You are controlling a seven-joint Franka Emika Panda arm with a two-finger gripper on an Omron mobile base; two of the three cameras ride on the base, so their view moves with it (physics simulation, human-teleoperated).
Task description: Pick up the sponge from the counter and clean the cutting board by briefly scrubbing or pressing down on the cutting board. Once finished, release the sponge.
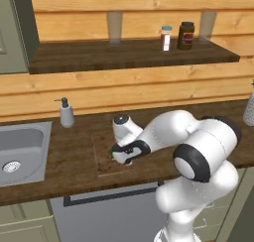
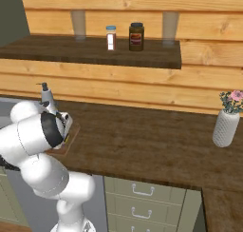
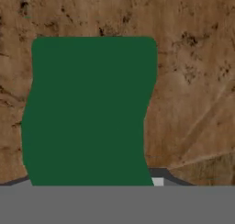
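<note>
sponge point(image 3: 89, 113) on cutting board point(image 3: 193, 81)

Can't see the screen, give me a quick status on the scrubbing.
Claw low over board, closed on sponge. Sponge green side up, against board. Nothing blocking.

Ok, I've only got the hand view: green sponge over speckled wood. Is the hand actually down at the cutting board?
Observer: Yes. In the left base view the gripper sits low over the cutting board, with the sponge in it.
Operator: Anything close by on the counter?
Observer: The sink is set into the counter to the board's left in that view, apart from the board.
</note>
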